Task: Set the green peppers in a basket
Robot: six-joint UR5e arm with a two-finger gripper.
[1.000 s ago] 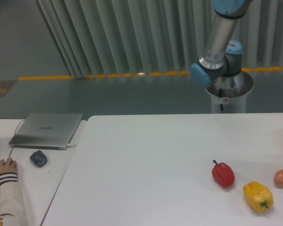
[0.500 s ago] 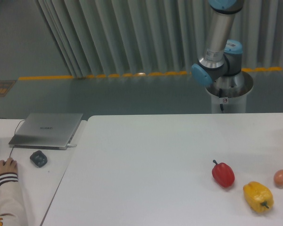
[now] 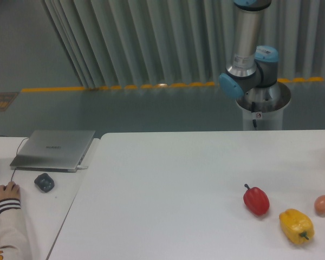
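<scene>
Arm (image 3: 245, 43) more upright than before — tool unseen.

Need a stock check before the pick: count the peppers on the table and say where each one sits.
2. A red pepper lies at the table's right side; a yellow pepper lies just right of it, nearer the front edge. No green pepper shows; one may be out of frame.
</scene>
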